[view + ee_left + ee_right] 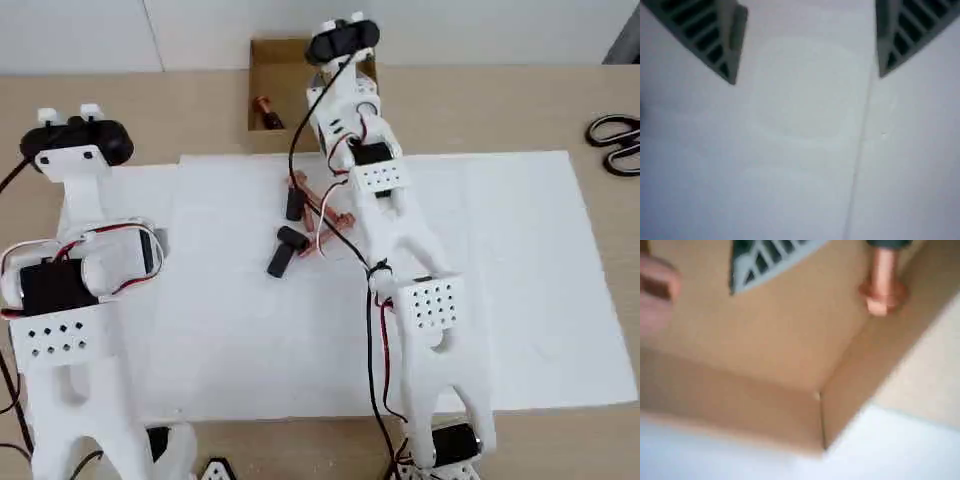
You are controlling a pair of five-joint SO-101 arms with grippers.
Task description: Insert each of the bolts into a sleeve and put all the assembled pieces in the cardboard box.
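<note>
Over the cardboard box (280,75), the right jaws grip a sleeved bolt (882,287) (release seems next); the left jaws stand open.

black scissors (615,143) on table (500,110), far right | white mat (250,330) mid-table

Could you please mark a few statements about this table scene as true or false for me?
1. The left gripper is open over the white mat. True.
2. The cardboard box is empty. False: an assembled piece lies inside it.
3. Scissors lie on the bare table, off the mat. True.
4. Every sleeve is in the box. False: black sleeves lie loose on the mat.
</note>
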